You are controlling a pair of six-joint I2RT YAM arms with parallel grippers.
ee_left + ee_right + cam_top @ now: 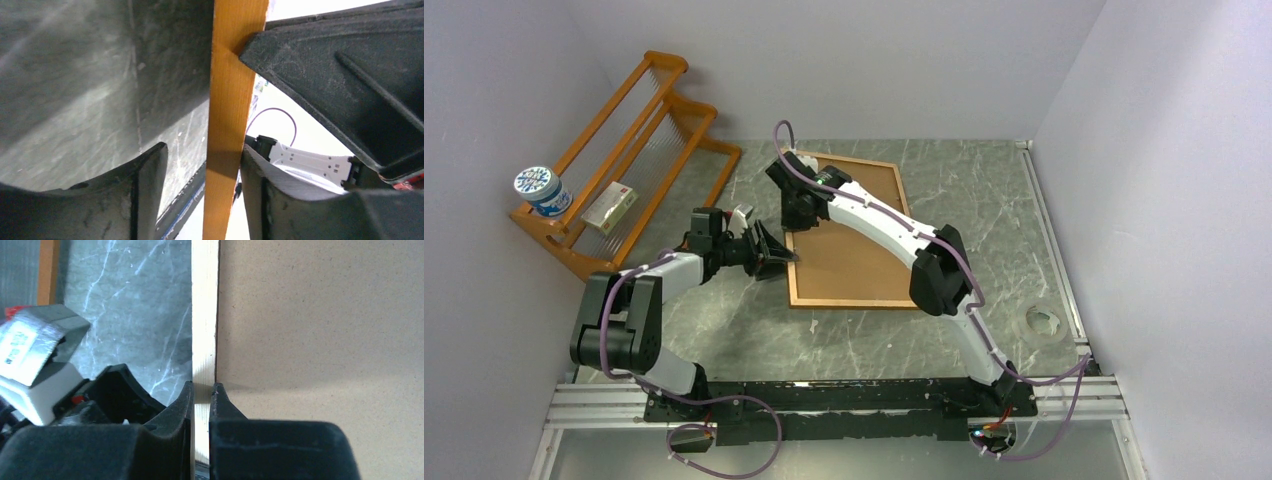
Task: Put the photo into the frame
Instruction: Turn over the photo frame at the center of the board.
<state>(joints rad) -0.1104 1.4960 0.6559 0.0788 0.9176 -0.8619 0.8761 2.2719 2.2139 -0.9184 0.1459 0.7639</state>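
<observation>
1. Orange-brown wood makes up the frame (pixel 849 302), which is held with its left rail raised above the grey marble-patterned table (pixel 984 220) in the middle of the work area. Its long sides run away from the arm bases.
2. Its opening is filled by a plain brown backing board (pixel 844 262), and this is the face presented to the overhead camera.
3. The left gripper (pixel 773 257) is positioned at the frame's left rail, towards the near-left corner. In the left wrist view the rail is seen to pass between the fingers (pixel 142 200). One finger is set against the wood and the other is separated from it by a visible gap, so the jaws are parted and nothing is clamped.
4. The right gripper (pixel 796 220) is placed on the same left rail, further from the bases and just beside the left gripper. In the right wrist view its fingertips (pixel 186 400) are drawn close together at the seam where rail meets board. A narrow strip of pale wood is pinched between them.
5. An orange wooden shelf rack (pixel 692 108) is set at the far left, beside the table. A blue-and-white tin (pixel 542 190) and a small box (pixel 610 207) are carried on it.
6. A clear ring (pixel 1043 321) is laid near the table's right edge, well apart from the frame.
</observation>
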